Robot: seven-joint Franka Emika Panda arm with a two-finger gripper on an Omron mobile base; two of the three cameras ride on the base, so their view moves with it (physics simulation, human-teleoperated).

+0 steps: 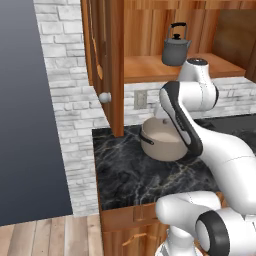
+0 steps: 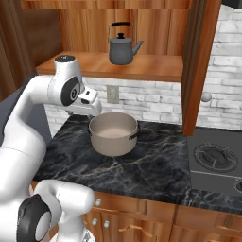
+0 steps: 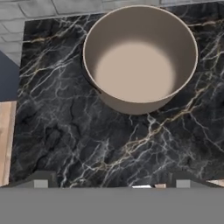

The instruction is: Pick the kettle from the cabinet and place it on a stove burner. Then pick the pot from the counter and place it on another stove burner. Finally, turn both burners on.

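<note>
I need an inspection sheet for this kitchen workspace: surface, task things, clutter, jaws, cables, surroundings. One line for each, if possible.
Surface: black marble counter, bare around the pot.
Task things: kettle upright on the cabinet shelf, door open; pot upright and empty on the counter; stove burner right of the counter, nothing on it.
Clutter: nothing seen.
Gripper: jaws open, holding nothing, above the counter beside the pot.
Cables: nothing seen; wall socket unused.
Surroundings: white brick wall, wooden drawers below.

Soft, even rendered light — no glare, mild pixel blur throughout. Ahead of the gripper the pot [image 3: 140,59] shows a gentle inner shadow; the counter [image 3: 65,131] stays evenly lit.
</note>
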